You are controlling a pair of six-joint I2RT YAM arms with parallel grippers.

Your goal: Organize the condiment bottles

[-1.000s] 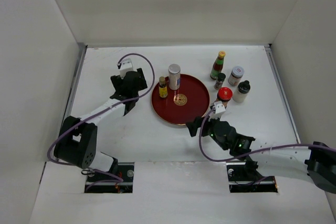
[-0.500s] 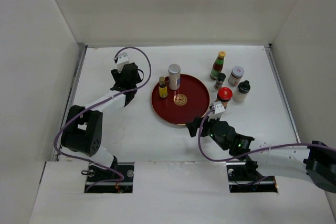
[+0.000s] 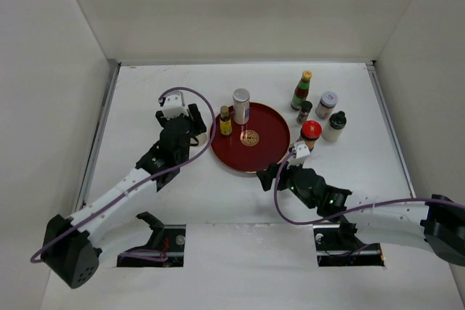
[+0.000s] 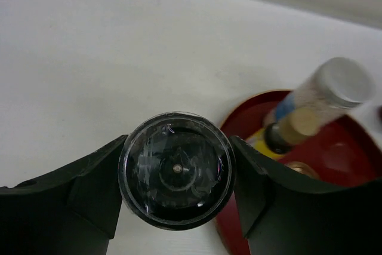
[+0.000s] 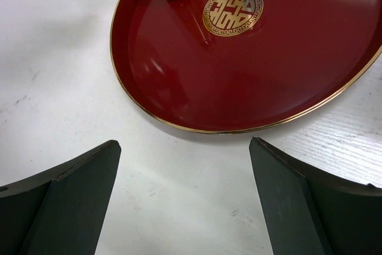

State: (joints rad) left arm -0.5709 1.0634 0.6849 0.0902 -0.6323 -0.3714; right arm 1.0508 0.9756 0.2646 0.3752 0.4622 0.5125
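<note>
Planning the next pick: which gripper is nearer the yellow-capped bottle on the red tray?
Left. The left gripper, shut on a dark-lidded jar, is left of the yellow-capped bottle, beside the red tray. The right gripper, open, is farther, at the tray's near edge.

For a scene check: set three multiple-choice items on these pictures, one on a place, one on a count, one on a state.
1. The amber yellow-capped bottle stands: A on the red tray; B beside the tray; C in an end effector.
2. Bottles on the table right of the tray: A two; B five; C eight.
3. The left end effector is: A open, empty; B shut on a round-lidded jar; C out of view.
Key: A, it stands inside the rim; B, five cluster there; B, its fingers press the jar's sides.
</note>
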